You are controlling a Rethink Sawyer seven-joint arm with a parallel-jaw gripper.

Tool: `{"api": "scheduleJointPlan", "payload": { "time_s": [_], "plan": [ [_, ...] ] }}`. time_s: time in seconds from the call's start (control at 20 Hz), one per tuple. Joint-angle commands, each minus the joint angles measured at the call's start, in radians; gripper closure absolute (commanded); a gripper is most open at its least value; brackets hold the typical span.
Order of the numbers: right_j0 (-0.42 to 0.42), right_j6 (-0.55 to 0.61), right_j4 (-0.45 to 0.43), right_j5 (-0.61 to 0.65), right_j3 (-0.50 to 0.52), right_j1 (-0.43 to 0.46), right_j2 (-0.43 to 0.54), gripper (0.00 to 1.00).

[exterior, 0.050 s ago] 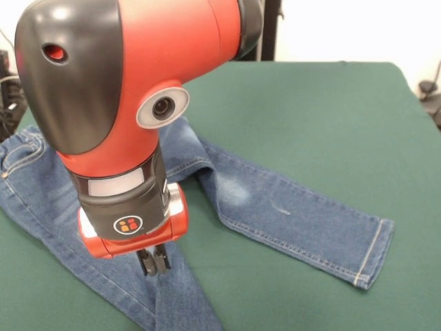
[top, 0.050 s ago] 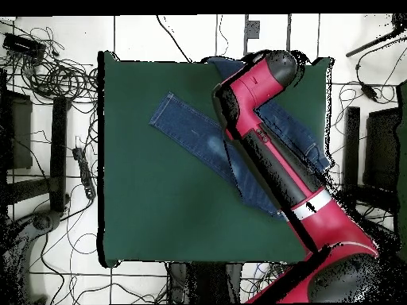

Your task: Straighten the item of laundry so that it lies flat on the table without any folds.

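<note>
The item of laundry, a small pair of blue jeans [exterior, 0.050 s ago: 275, 210], lies on the green table [exterior, 0.050 s ago: 317, 103] with its legs spread in a V. One leg runs right to a hemmed cuff [exterior, 0.050 s ago: 372, 252]. The other leg runs down past the picture's bottom edge, and the waist [exterior, 0.050 s ago: 21, 155] is at the left. My gripper [exterior, 0.050 s ago: 154, 261] hangs over that lower leg with its dark fingers close together, shut, tips at the denim. I cannot tell whether cloth is pinched. In the overhead view the arm [top, 0.050 s ago: 274, 159] covers much of the jeans [top, 0.050 s ago: 191, 135] and hides the gripper.
Wide green table top [top, 0.050 s ago: 151, 206] stretches beside the jeans. Tangled cables [top, 0.050 s ago: 56, 75] and dark stands lie on the tiled floor past the table's edges. A dark post [exterior, 0.050 s ago: 269, 31] stands behind the table.
</note>
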Motion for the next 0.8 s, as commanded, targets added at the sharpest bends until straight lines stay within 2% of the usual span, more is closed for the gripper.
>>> {"api": "scheduleJointPlan", "payload": {
  "time_s": [0.05, 0.15, 0.2, 0.5, 0.8],
  "plan": [
    [0.045, -0.238, 0.033, -0.049, 0.021, 0.07, -0.072, 1.0],
    [0.049, -0.236, 0.033, -0.056, 0.017, 0.07, -0.074, 1.0],
    [0.051, -0.235, 0.032, -0.059, 0.015, 0.071, -0.074, 0.0],
    [0.047, -0.233, 0.034, -0.048, 0.022, 0.073, -0.073, 0.0],
    [0.054, -0.217, -0.008, -0.006, 0.017, 0.11, -0.1, 0.0]
  ]
}}
